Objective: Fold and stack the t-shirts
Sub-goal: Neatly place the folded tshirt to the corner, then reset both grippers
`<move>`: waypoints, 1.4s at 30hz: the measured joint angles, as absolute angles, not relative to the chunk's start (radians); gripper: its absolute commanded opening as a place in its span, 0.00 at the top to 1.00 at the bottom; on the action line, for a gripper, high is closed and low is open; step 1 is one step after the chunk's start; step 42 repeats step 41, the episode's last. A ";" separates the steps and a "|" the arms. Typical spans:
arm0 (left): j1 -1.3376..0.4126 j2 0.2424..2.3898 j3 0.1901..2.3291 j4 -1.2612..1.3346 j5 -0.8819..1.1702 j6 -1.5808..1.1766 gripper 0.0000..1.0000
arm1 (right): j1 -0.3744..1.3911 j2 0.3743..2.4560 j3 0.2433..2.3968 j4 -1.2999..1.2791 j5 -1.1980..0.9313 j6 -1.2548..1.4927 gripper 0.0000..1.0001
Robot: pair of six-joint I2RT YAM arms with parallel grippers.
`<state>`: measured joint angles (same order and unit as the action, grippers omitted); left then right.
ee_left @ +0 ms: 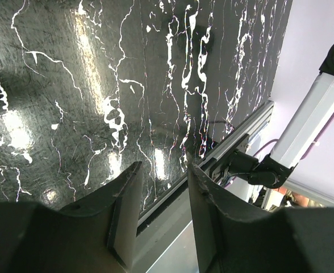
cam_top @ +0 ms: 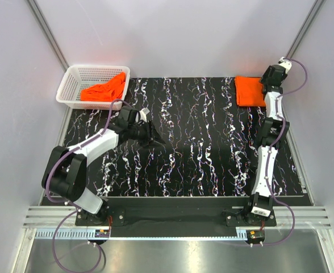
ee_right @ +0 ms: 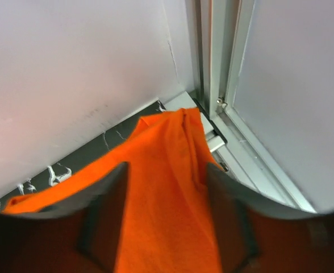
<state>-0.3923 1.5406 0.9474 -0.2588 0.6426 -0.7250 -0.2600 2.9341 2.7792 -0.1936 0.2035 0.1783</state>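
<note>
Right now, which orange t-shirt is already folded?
The t-shirt at the far right corner: it lies flat as a neat rectangle. The other t-shirt sits crumpled in the white basket.

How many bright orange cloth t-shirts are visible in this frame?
2: a crumpled t-shirt in the white plastic mesh basket far left; a folded t-shirt at the far right corner. Either may hide more.

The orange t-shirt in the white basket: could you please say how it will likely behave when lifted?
The orange t-shirt lies crumpled in the mesh basket, so it is probably floppy and would sag when pinched. Its thin-looking cloth is likely light.
</note>
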 measured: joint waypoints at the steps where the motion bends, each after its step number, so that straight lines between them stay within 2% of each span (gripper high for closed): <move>1: -0.392 1.540 0.947 -0.261 0.643 -0.725 0.59 | -0.260 2.934 2.783 -0.190 0.198 0.176 0.32; 5: -0.392 1.535 0.944 -0.262 0.641 -0.726 0.59 | -0.260 2.928 2.790 -0.189 0.192 0.175 0.27; 9: -0.392 1.480 0.908 -0.260 0.630 -0.742 0.57 | -0.254 2.857 2.765 -0.292 0.189 0.201 0.18; 16: -0.392 1.293 0.729 -0.160 0.615 -0.880 0.54 | -0.166 2.461 2.499 -0.551 0.107 0.345 0.16; 22: -0.392 1.130 0.548 -0.102 0.612 -1.023 0.40 | 0.037 2.043 2.061 -0.606 -0.054 0.428 0.06; 23: -0.392 1.093 0.529 -0.102 0.611 -1.039 0.38 | 0.078 1.978 1.957 -0.607 -0.090 0.439 0.01; 28: -0.391 0.842 0.428 -0.075 0.585 -1.128 0.30 | 0.238 1.715 1.420 -0.590 -0.225 0.497 0.00; 33: -0.390 0.663 0.285 -0.027 0.564 -1.204 0.28 | 0.234 1.456 0.940 -0.569 -0.296 0.591 0.00; 39: -0.389 0.466 0.059 0.081 0.551 -1.342 0.27 | 0.226 1.145 0.649 -0.490 -0.374 0.694 0.00; 42: -0.389 0.418 0.036 0.112 0.550 -1.393 0.26 | 0.226 1.058 0.562 -0.434 -0.408 0.735 0.00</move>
